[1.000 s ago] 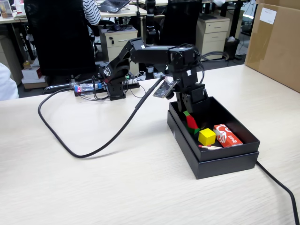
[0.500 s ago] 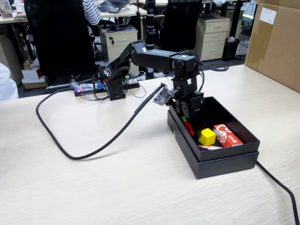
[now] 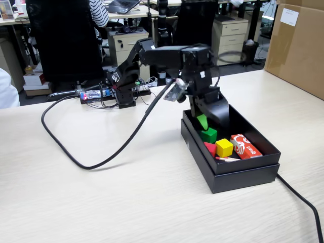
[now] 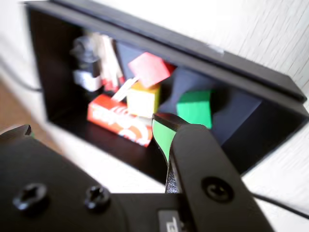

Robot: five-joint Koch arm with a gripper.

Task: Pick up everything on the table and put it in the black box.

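Note:
The black box (image 3: 243, 174) stands on the table (image 3: 101, 202) right of centre in the fixed view. Inside it lie the green cube (image 3: 208, 134), the red cube (image 3: 210, 148) and the yellow cube (image 3: 223, 147), close together. My gripper (image 3: 210, 120) hangs just above the box's back end, open, with nothing between its jaws. In the wrist view the box (image 4: 251, 72) fills the top. The red cube (image 4: 148, 69) leans on the yellow cube (image 4: 143, 99), and the green cube (image 4: 194, 108) sits to their right. My gripper (image 4: 91, 130) stays open there, its green-padded fingertip (image 4: 161, 135) in front of the cubes.
A red-and-white packet (image 3: 245, 146) and thin red-tipped sticks (image 3: 227, 159) also lie in the box. A thick black cable (image 3: 101, 159) loops across the table's left half; another cable (image 3: 304, 202) runs off at the right. A big brown carton (image 3: 298, 45) stands at the back right.
The gripper carried the red cube down into the box, opened and rose. The red cube now lies on the box floor beside the yellow one.

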